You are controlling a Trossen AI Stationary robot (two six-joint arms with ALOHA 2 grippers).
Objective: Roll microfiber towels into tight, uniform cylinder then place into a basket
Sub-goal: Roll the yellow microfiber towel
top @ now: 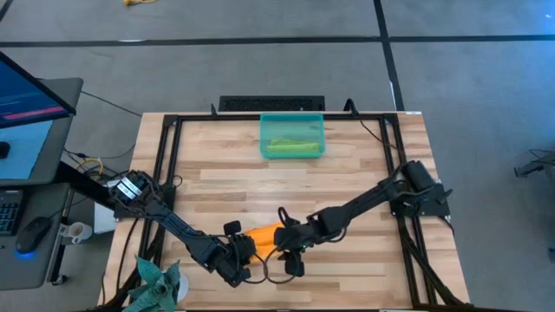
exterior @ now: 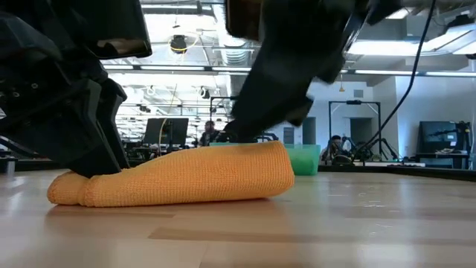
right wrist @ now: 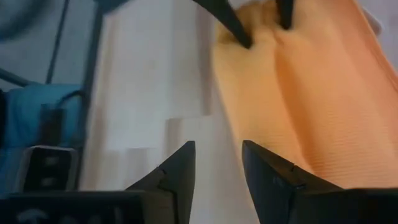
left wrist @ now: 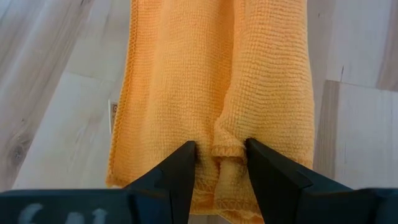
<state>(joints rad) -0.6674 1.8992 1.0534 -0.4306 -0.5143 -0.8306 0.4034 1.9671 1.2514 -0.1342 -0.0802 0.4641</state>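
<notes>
orange towel (top: pixel 264 235) roll lengthwise between claws, basket (top: pixel 292 136) behind

Overhead view straight down on whole table (top: pixel 347 173), low view level at tabletop, wrist views close, all sharing orange towel (exterior: pixel 178 175)

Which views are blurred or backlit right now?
Right wrist view: motion-smeared, orange towel soft-edged. Left wrist view: sharp, weave clear where the left pincer pinches the towel's fold. Low view: arms silhouetted against bright ceiling lights. High view: evenly lit, basket clear.
</notes>
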